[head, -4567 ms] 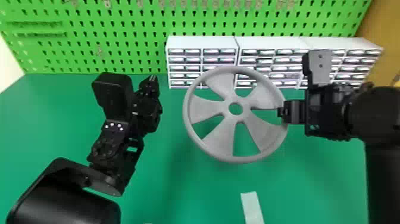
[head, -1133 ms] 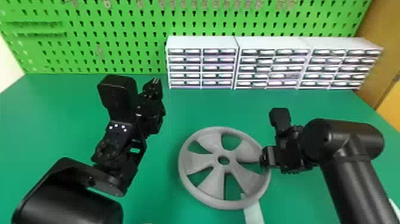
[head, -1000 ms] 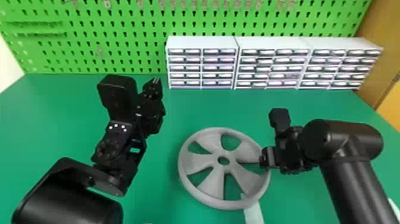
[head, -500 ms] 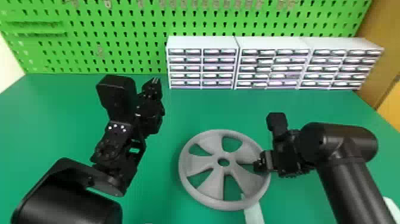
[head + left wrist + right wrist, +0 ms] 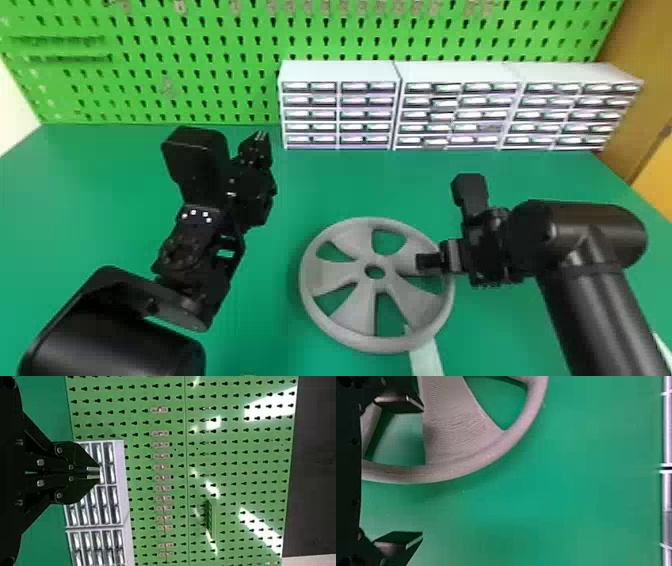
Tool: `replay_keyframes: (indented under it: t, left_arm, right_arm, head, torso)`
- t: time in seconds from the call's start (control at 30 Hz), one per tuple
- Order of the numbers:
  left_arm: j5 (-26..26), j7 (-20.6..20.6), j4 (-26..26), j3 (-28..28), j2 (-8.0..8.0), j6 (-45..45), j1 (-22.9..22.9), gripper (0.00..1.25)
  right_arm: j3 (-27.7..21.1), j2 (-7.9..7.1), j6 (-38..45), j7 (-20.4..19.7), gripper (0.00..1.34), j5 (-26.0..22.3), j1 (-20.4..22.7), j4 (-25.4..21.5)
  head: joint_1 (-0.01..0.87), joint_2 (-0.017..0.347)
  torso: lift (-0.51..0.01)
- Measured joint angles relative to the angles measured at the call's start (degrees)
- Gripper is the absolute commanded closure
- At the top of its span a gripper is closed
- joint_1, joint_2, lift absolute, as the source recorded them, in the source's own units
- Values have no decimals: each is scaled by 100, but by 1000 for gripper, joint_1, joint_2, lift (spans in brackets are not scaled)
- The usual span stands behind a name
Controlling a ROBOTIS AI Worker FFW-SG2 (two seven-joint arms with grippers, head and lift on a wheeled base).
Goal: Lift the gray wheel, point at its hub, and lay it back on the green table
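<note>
The gray wheel (image 5: 350, 315) lies flat on the green table (image 5: 325, 185), its hub hole facing up. At its right side is my right gripper (image 5: 434, 261), open around the rim without pressing on it. In the right wrist view the right gripper (image 5: 420, 472) is spread wide, one finger over an opening by a spoke of the wheel (image 5: 455, 427), the other outside the rim above the table. My left gripper (image 5: 260, 136) is held up left of the wheel; in the left wrist view the left gripper (image 5: 93, 473) is shut with nothing in it.
White drawer cabinets (image 5: 340, 72) stand along the back of the table, against a green pegboard (image 5: 200, 90). A pale strip (image 5: 426, 357) lies at the wheel's front edge. The left forearm (image 5: 115, 335) occupies the front left.
The wheel, earlier held up and tilted toward the camera by my right gripper, has come down flat onto the table. Since then the right gripper has opened and let go of the rim.
</note>
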Motion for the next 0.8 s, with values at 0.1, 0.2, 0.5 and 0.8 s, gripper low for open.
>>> replay_keyframes:
  t: [0.1,0.2,0.5,0.8]
  left_arm:
    - [-1,0,0,0,0,0,4,1194]
    - [-5,0,1,2,0,1,5,1194]
    - [-9,4,8,16,-2,1,5,1194]
    - [-9,17,8,26,-9,1,12,1194]
  right_arm:
    - [-33,1,-7,0,101,5,15,-152]
    - [-72,-1,-52,1,99,4,48,-322]
    - [-240,-15,-710,1,104,-120,334,-877]
    - [-192,-254,-2224,1,104,-615,794,-1202]
  head:
    - [692,48]
    - [692,48]
    - [692,48]
    - [692,48]
  torso:
    - [-93]
    - [-93]
    - [-93]
    - [-93]
